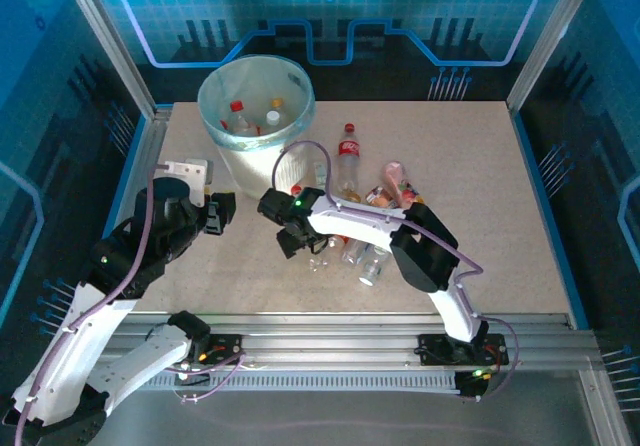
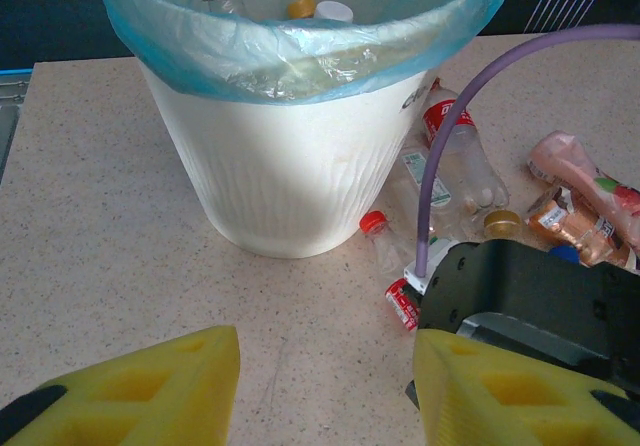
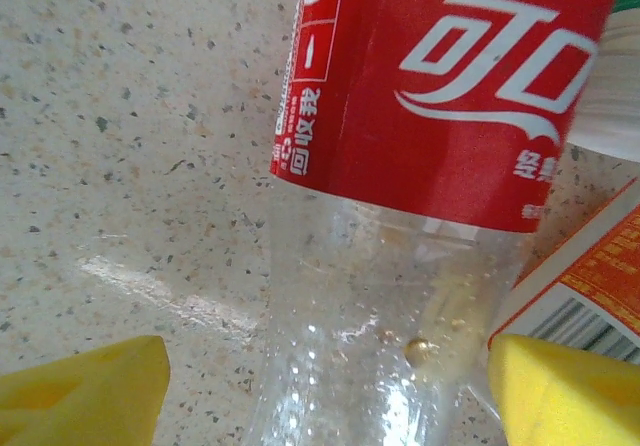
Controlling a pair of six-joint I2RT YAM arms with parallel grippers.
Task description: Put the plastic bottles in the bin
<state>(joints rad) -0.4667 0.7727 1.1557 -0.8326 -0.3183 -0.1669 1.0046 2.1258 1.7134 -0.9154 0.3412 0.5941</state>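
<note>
Plastic bottles (image 1: 372,261), small and clear with red, white or blue caps, lie in a loose heap at the centre of the overhead view, on the speckled beige tabletop (image 1: 480,166). More of them sit inside the bin (image 1: 262,171), a round white plastic bucket lined with a translucent blue-green bag, which stands at upper left of centre. Red, yellow and white caps show inside its rim.

A taller clear bottle with a red cap (image 1: 347,161) lies just right of the bin, cap toward the top of the frame. Its red label carries white Coca-Cola script. A pink-wrapped bottle (image 1: 396,179) lies further right.

Right gripper (image 3: 325,396): fingers spread, with the yellow foam pads in the lower corners of the right wrist view, astride a clear bottle with a red label (image 3: 440,96). The left pad stands apart from this bottle and the right pad is just beside it; contact cannot be confirmed. The label shows large white Chinese characters and a small vertical line, "回收我". An orange label with a barcode (image 3: 590,296) sits at lower right, its text illegible.

Left gripper (image 2: 325,386): fingers apart with nothing between the yellow pads, at the bottom edge of the left wrist view, with the bin at upper centre. At the bin's foot lies a small red-capped bottle (image 2: 378,234).
</note>
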